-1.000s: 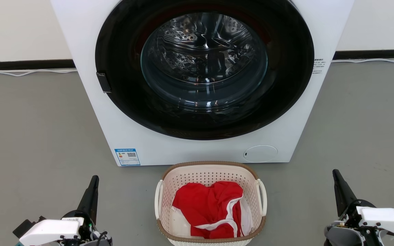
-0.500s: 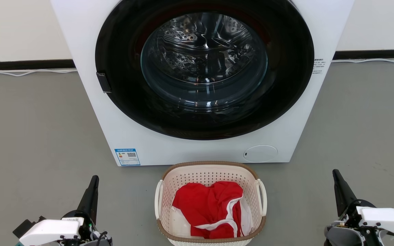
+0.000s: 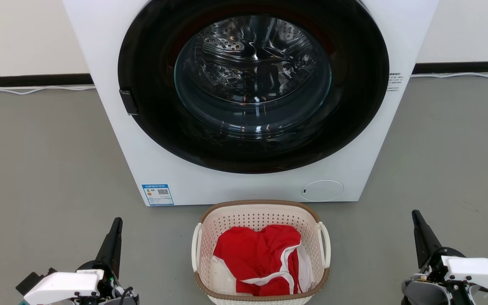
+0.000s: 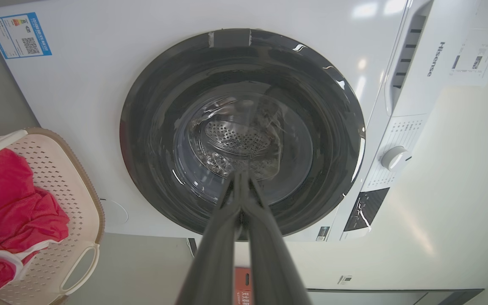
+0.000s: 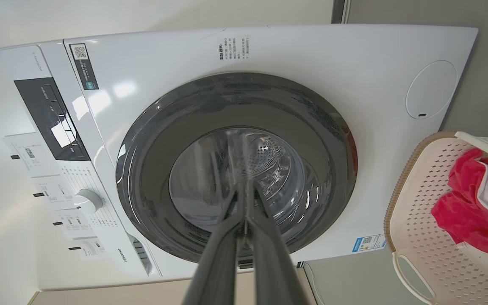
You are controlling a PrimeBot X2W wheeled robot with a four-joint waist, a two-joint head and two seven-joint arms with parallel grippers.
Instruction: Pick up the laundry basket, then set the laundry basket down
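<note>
Head view shows nothing moved over the last second, so your pickup hasn't begun: the laundry basket (image 3: pixel 261 203) sits on the floor (image 3: pixel 36 169) at six o'clock. Left pincer (image 3: pixel 117 222) at seven and right pincer (image 3: pixel 416 215) at five are pressed together, empty, well apart from it.

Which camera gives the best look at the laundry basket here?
The head view: the laundry basket sits nearly whole before the washing machine, both handles and the red garment visible. Each wrist view crops it to one end with one handle at the frame's edge.
</note>
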